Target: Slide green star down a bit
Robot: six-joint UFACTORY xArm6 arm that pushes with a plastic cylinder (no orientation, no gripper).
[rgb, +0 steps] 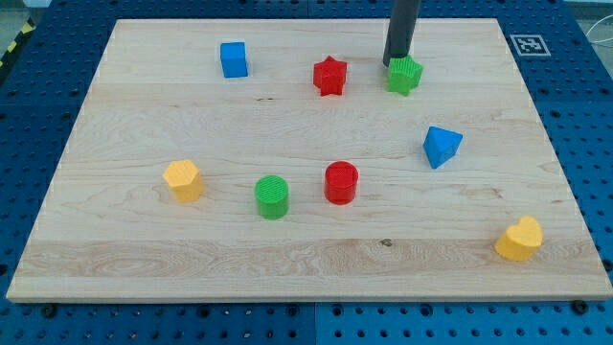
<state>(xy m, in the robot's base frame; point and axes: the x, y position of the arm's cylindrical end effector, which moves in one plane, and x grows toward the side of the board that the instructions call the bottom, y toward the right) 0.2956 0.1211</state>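
**Tip set behind star, push not yet evident**

Green ribbed plastic star (404,75) sits upper right on the wooden worktop (287,259), right of the red star (329,76). My tip (393,64) touches its upper-left edge. No pincer fitted. Downward slide looks still to do.

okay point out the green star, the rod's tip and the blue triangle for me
green star (405,76), camera view, on its top face.
my tip (393,63), camera view, the rod's very end, at the star's upper left edge.
blue triangle (442,146), camera view, on its upper face, at the view's right.
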